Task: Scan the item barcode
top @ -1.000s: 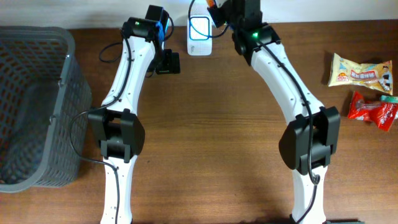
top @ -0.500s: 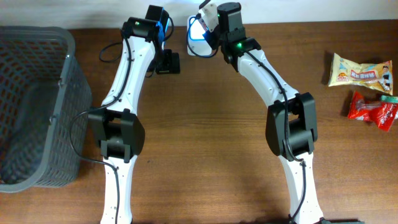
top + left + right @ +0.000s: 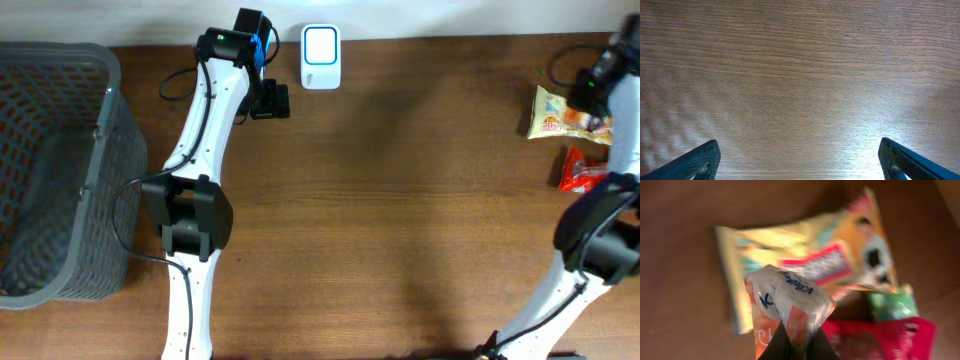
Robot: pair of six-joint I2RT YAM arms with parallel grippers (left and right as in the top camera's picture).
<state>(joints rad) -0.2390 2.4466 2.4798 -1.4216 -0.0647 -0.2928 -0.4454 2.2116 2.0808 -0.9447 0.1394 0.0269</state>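
The item is a small white and orange plastic packet (image 3: 790, 292) with blue lettering. My right gripper (image 3: 799, 336) is shut on its lower end and holds it above the snack packets; this view is blurred. From overhead, my right arm (image 3: 605, 75) is a blur at the table's far right edge. The white scanner (image 3: 321, 58), with its lit window, stands at the back middle, far from the packet. My left gripper (image 3: 800, 167) is open over bare wood with nothing between its fingers. It hangs just left of the scanner in the overhead view (image 3: 270, 100).
A grey mesh basket (image 3: 100, 130) fills the left side. A yellow snack bag (image 3: 555, 115) and a red packet (image 3: 585, 175) lie at the right edge. A green packet (image 3: 890, 305) lies beside them.
My right arm has swung from the scanner at the back middle to the far right, carrying the packet with it. The left arm has not moved.
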